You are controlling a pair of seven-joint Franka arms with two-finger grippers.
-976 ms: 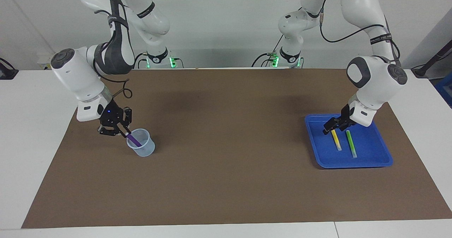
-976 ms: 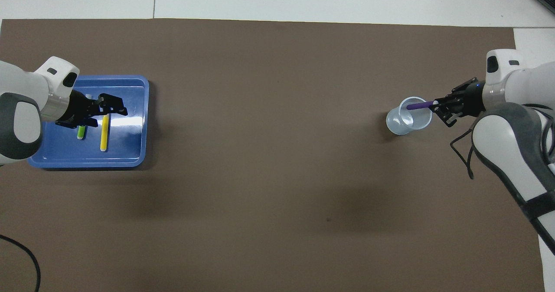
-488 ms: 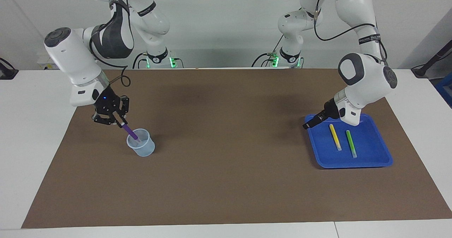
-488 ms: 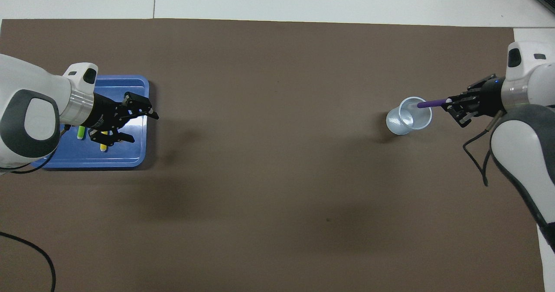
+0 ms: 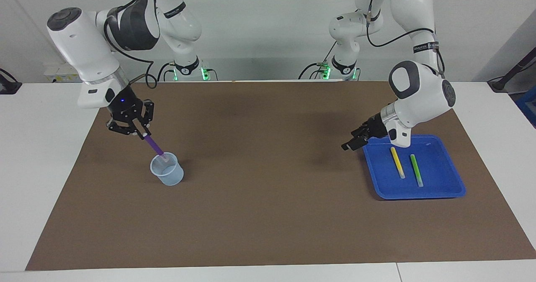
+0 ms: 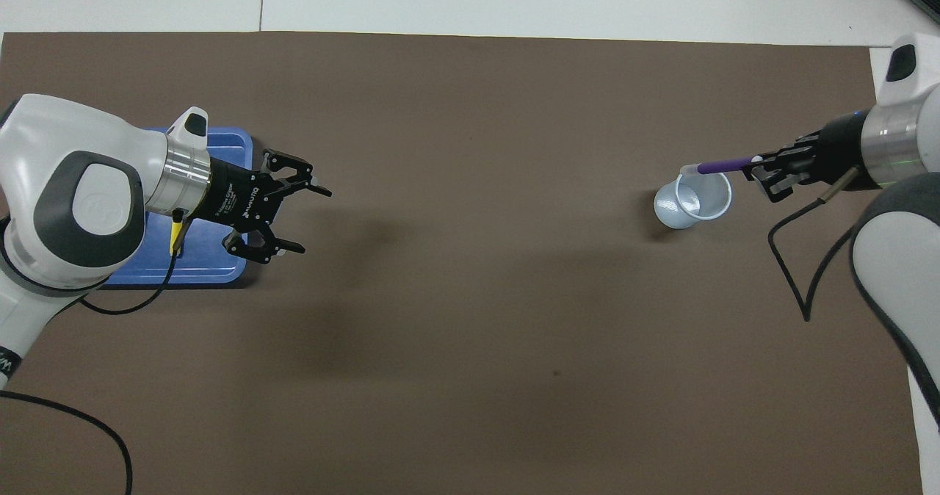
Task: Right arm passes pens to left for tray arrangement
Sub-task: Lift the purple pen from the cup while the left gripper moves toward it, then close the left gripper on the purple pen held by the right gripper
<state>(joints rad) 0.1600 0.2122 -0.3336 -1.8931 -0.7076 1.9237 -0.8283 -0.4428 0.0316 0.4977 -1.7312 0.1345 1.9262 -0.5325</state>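
My right gripper [image 5: 141, 134] is shut on the upper end of the purple pen [image 5: 155, 147], which hangs tilted with its pale lower end just above the rim of the clear cup [image 5: 168, 172]. In the overhead view the purple pen [image 6: 724, 164] points from the right gripper [image 6: 756, 167] over the cup [image 6: 692, 201]. The yellow pen [image 5: 398, 163] and the green pen [image 5: 416, 170] lie side by side in the blue tray [image 5: 441, 171]. My left gripper [image 5: 350, 143] is open and empty, raised over the mat just off the tray's edge; seen from above, the left gripper [image 6: 312, 219] has its fingers spread.
A brown mat [image 5: 268, 206] covers most of the white table. The left arm hides most of the tray [image 6: 220, 142] from above; only an end of the yellow pen [image 6: 175, 235] shows there. A black cable [image 6: 797, 260] loops under the right wrist.
The right gripper has risen, drawing the purple pen up out of the cup. The left gripper has lifted off the tray and swung toward the table's middle.
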